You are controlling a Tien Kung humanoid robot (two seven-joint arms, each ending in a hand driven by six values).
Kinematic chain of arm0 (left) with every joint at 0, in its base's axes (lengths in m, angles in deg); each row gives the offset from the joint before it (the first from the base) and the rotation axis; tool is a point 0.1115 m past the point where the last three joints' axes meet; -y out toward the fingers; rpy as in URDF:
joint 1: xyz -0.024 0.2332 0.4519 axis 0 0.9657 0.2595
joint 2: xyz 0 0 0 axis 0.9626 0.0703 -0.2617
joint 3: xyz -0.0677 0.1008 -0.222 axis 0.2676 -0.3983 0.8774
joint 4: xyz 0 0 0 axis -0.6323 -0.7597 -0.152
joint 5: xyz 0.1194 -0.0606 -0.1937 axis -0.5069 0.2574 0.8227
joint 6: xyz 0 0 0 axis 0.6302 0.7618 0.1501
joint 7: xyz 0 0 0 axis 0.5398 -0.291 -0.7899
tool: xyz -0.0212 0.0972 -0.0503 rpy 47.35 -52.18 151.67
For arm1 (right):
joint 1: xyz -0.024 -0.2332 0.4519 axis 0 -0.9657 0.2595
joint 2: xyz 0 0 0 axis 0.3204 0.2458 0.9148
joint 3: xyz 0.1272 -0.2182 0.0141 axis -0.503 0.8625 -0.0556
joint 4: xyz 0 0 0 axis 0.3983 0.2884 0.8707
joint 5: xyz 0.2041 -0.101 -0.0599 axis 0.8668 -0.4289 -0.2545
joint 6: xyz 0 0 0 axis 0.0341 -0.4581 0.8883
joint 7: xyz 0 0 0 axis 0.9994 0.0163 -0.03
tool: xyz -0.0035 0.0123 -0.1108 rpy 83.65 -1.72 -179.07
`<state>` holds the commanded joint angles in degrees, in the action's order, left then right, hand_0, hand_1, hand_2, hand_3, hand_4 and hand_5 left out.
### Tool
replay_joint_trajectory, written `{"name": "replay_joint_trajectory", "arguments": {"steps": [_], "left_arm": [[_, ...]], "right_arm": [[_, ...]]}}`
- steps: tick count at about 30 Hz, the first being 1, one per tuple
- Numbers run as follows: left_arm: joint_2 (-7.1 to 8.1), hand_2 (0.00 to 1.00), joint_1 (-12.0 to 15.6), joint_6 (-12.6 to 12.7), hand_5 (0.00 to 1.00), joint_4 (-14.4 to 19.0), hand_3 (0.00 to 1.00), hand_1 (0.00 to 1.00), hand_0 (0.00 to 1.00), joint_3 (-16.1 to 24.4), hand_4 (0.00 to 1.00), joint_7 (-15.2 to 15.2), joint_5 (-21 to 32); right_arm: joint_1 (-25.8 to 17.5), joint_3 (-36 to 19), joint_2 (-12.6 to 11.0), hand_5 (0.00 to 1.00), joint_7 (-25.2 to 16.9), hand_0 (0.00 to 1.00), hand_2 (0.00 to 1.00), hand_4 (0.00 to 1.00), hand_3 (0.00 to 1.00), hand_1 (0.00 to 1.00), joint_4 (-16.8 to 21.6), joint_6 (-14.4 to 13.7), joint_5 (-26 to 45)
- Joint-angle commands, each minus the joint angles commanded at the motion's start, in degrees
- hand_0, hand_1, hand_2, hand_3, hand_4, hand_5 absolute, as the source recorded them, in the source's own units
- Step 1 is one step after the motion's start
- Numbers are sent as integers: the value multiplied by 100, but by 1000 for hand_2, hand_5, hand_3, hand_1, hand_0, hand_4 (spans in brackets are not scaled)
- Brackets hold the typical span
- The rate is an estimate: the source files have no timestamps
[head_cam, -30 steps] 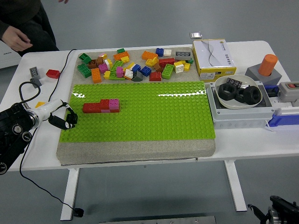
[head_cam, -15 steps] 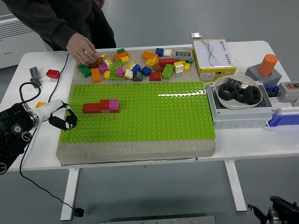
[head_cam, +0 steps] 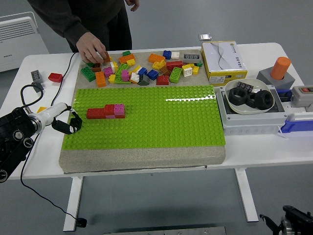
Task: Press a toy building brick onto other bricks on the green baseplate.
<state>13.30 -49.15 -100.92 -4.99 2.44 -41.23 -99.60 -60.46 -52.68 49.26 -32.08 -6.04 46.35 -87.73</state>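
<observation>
The green baseplate (head_cam: 161, 122) lies on a grey mat in the middle of the table. On its left part a low row of red bricks (head_cam: 100, 112) is joined to a pink brick (head_cam: 119, 109). Behind the plate lies a pile of loose bricks (head_cam: 142, 68) in many colours. My left hand (head_cam: 71, 123) rests at the plate's left edge, black fingers relaxed and holding nothing, a short way left of the red row. A person's hand (head_cam: 93, 49) reaches into the pile's left end, fingers on a brown brick (head_cam: 105, 56). A black part of my right arm (head_cam: 293, 218) shows below the table.
A yellow-and-white box (head_cam: 222, 59) stands at the back right. A white bowl with black rings (head_cam: 249, 95) sits in a grey tray, with an orange cylinder (head_cam: 281, 67) behind it. A red brick (head_cam: 55, 77) and a grey brick (head_cam: 36, 75) lie at the far left beside a black cable (head_cam: 29, 93).
The person has leaned in from the top left and brought a hand down onto the left end of the brick pile. My left hand has barely moved.
</observation>
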Motion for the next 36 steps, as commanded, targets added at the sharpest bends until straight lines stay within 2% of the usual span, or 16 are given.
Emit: {"name": "replay_joint_trajectory", "arguments": {"steps": [4,5,15,22,27,36], "left_arm": [[-8,921,-5,31,2,-15,483,980,998,-5,558,23,26],[-9,919,-6,35,2,-15,470,980,998,-3,637,27,30],[-88,919,-54,-7,2,82,471,979,998,119,642,-13,25],[-310,915,15,-103,2,228,471,977,998,459,656,-137,-78],[-532,915,49,-151,12,330,472,973,998,680,666,-232,-132],[-763,911,-127,-87,15,146,474,972,998,700,672,-238,-155]], "right_arm": [[3,1,-1,998,0,577,686,983,851,602,-4,2,0],[4,1,-1,998,0,576,685,983,850,603,-4,2,-1],[11,-5,-2,998,0,578,686,984,849,604,-3,6,-14],[14,-12,-4,998,0,576,685,985,847,603,-1,10,-29],[17,-28,-9,998,0,576,684,986,847,603,2,16,-60],[46,-65,-15,998,0,577,682,987,845,603,3,32,-132]]}}
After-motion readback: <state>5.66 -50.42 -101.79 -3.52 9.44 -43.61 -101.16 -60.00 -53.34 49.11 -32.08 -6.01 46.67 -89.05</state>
